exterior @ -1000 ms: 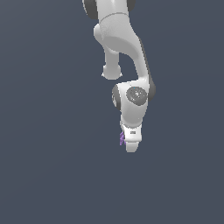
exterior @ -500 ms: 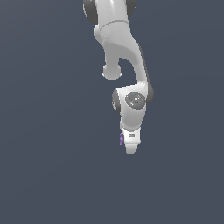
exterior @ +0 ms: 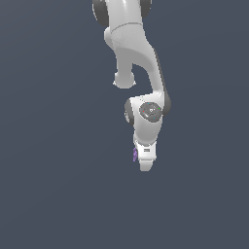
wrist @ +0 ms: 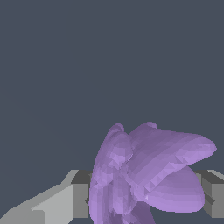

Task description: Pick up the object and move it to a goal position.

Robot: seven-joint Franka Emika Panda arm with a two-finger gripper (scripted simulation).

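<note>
I'm holding the small purple lumpy figure (wrist: 146, 175) pinched between the narrowed fingers of the white gripper (exterior: 144, 163); I judge I'm carrying it, steering next toward an unseen goal.

A simulated scene, not a real room: flat grey-blue background (exterior: 48, 146) everywhere (no shadows), and a faceted, polygon-rendered white arm (exterior: 138, 58).

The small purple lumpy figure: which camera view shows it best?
The wrist view. There the small purple lumpy figure fills much of the picture, its rounded lobes plain, between the grey fingers of the white gripper. The exterior view shows only a purple sliver at the gripper's edge, on that view's left.
</note>
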